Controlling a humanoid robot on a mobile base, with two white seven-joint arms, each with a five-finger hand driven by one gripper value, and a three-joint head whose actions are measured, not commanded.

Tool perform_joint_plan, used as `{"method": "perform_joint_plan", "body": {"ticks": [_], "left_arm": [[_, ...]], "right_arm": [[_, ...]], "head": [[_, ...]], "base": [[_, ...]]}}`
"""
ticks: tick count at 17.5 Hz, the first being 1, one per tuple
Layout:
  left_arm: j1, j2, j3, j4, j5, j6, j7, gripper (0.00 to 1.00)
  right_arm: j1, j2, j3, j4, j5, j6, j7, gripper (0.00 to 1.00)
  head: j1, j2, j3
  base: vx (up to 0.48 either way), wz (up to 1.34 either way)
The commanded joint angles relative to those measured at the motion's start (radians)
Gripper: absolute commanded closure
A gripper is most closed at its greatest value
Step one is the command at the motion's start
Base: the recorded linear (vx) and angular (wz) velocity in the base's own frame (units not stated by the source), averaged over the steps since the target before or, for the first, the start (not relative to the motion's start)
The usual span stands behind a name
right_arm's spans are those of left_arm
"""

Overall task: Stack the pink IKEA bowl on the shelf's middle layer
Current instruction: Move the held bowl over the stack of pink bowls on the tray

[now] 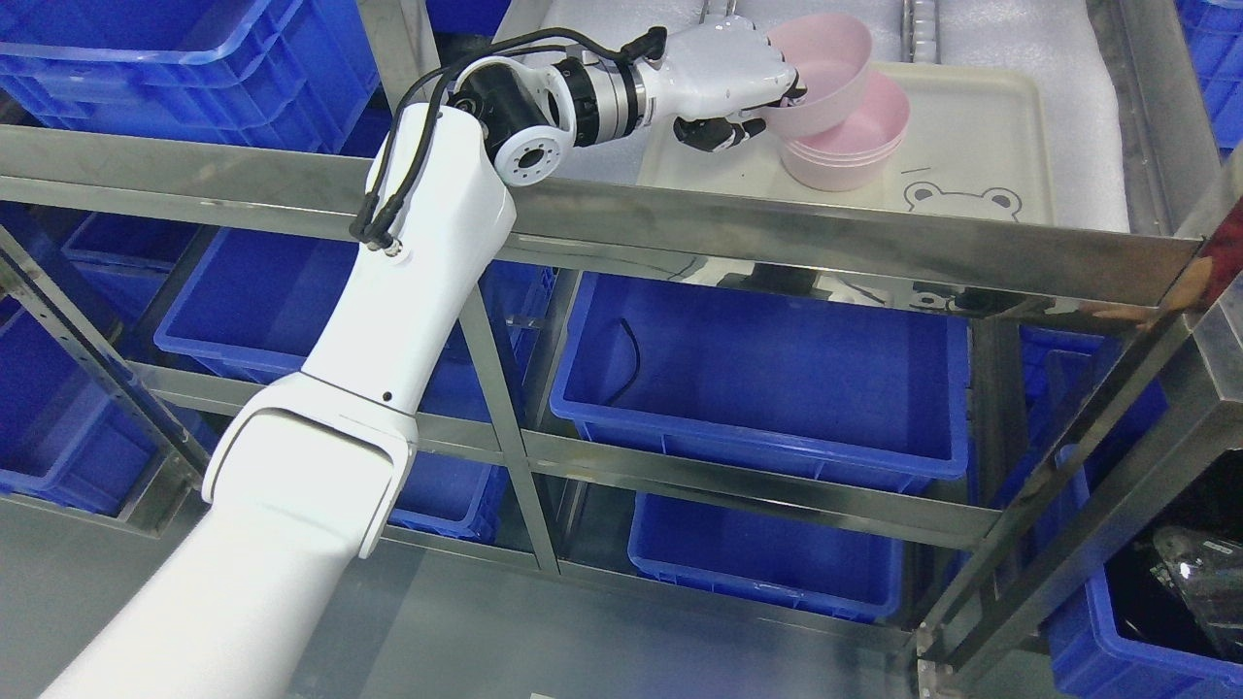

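I am at the putting-down part, I think. My left hand [738,83] is wrapped round the near wall of the pink bowl [825,73], with the thumb below and the other fingers [791,92] hooked over the rim. The bowl is tipped and sits partly inside the stack of pink bowls [845,146], at the stack's far left edge.

To do it well, I would make the bowl flat first, then slide it right until it is over the middle of the stack. Then I would go down slowly and let go only when it sits snug. If I let go while it is tipped, it may slip off or push the stack.

Now the things that hold stuff, biggest first. The big blue bin [767,379] is on the level below the stack; I see only a thin dark cable in it. The smaller blue bin [767,563] lower down looks bare inside. The cream tray [981,126] with a bear drawing is under the stack and holds only the bowls. The stack looks like two or three bowls.

My right arm is not in the picture.
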Motion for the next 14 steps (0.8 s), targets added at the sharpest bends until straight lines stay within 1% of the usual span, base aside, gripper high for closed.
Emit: {"method": "perform_joint_plan", "body": {"ticks": [1,4,6,8,11,14], "left_arm": [[-0.049,0.015,-0.035,-0.018,0.025,0.002,0.015,0.92],[-0.114,0.015,-0.056,0.017,0.017,0.041,0.005,0.92],[-0.112,0.015,-0.137,0.072,0.014,0.05,0.013,0.92],[-0.112,0.015,-0.198,0.072,0.017,0.056,0.018,0.92],[-0.105,0.015,-0.235,0.072,0.019,0.062,0.044,0.92],[-0.096,0.015,-0.24,0.074,0.014,0.064,0.045,0.92]], "right_arm": [[0.023,-0.017,0.0,-0.017,0.0,0.0,0.0,0.0],[0.023,-0.017,0.0,-0.017,0.0,0.0,0.0,0.0],[0.023,-0.017,0.0,-0.017,0.0,0.0,0.0,0.0],[0.023,-0.017,0.0,-0.017,0.0,0.0,0.0,0.0],[0.023,-0.017,0.0,-0.017,0.0,0.0,0.0,0.0],[0.023,-0.017,0.0,-0.017,0.0,0.0,0.0,0.0]], "head": [[0.0,0.0,0.0],[0.0,0.0,0.0],[0.0,0.0,0.0],[0.0,0.0,0.0],[0.0,0.0,0.0],[0.0,0.0,0.0]], "base": [[0.0,0.0],[0.0,0.0],[0.0,0.0],[0.0,0.0],[0.0,0.0],[0.0,0.0]]}}
